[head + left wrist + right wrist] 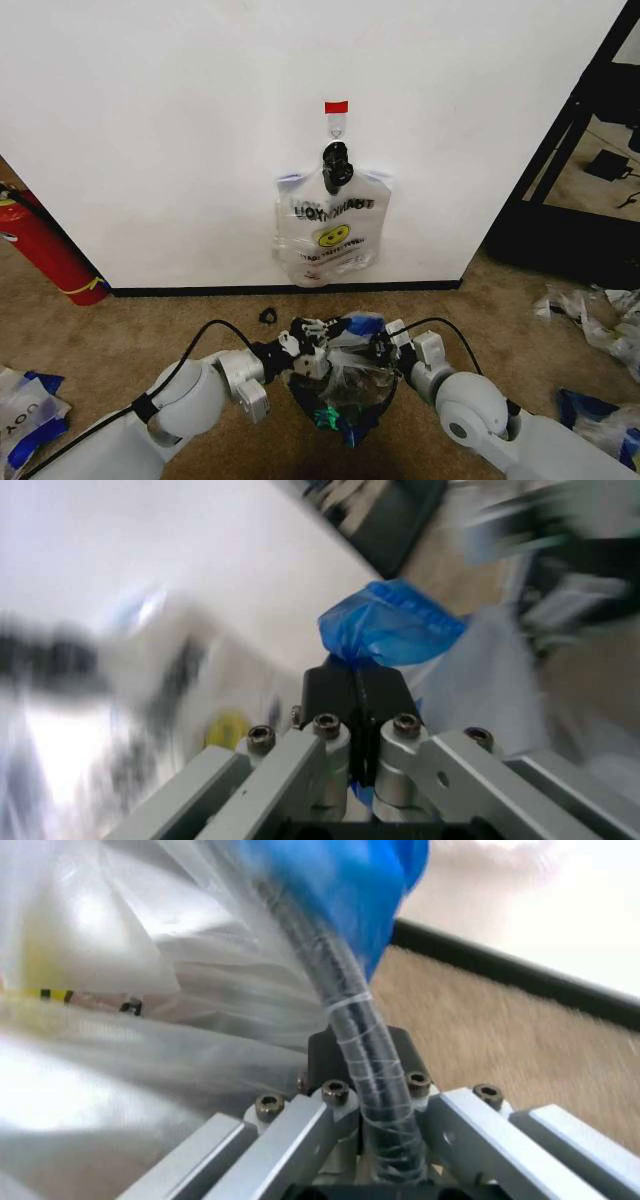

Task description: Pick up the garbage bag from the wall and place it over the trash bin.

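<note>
Two grippers, left gripper [312, 352] and right gripper [382, 347], are clenched on the thin see-through blue-handled garbage bag [345, 385], stretched above the round black wire-mesh trash bin [345, 410]; lowering its mouth around the rim is judged next.

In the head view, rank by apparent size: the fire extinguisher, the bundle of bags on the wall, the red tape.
1. Bundle of bags, largest
2. Fire extinguisher, partly cut off at the edge, so unsure against the bundle
3. Red tape, smallest

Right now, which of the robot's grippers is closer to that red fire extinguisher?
Left. The left gripper, holding the garbage bag, sits on the red fire extinguisher's side; the right gripper holds the bag's far side.
</note>
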You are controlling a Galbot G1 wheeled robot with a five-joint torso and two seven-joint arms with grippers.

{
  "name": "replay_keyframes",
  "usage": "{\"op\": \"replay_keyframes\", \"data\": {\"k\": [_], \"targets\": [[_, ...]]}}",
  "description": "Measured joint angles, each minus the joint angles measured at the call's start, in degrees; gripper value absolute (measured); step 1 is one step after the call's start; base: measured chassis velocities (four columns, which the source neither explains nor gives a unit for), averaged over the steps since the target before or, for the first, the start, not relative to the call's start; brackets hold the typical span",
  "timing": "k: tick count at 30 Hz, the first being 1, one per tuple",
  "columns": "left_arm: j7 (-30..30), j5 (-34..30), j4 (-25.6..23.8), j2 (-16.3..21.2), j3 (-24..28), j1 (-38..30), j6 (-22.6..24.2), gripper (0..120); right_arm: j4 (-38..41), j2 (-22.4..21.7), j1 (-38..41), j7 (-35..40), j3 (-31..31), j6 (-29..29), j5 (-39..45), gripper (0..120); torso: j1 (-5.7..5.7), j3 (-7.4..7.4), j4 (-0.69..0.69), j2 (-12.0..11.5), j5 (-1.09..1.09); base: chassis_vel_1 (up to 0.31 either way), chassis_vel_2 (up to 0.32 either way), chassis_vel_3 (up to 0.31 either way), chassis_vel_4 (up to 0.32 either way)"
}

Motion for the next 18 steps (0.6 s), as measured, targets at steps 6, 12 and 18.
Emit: {"op": "replay_keyframes", "data": {"k": [6, 12, 18], "targets": [[-6.7, -14.7, 0.3, 1.8, -0.7, -0.8, 12.6, 0, -3.1, -1.8, -2.0, -11.3, 2.8, 13.4, -7.6, 0, 0.0, 0.0, 0.01, 0.0, 0.0, 0.0, 0.0, 0.0, 0.0], [-7.3, -18.3, 0.7, 2.9, -1.6, 0.2, 16.6, 0, -3.6, -1.6, -3.6, -12.1, 4.0, 17.8, -8.6, 0, 0.0, 0.0, 0.0, 0.0, -0.01, 0.0, 0.0, 0.0, 0.0], [-6.1, -17.6, 2.1, 3.3, -2.7, 1.2, 17.3, 0, -2.7, -0.7, -5.4, -10.2, 4.8, 19.1, -3.8, 0, 0.0, 0.0, 0.0, 0.0, 0.0, 0.0, 0.0, 0.0, 0.0]]}}
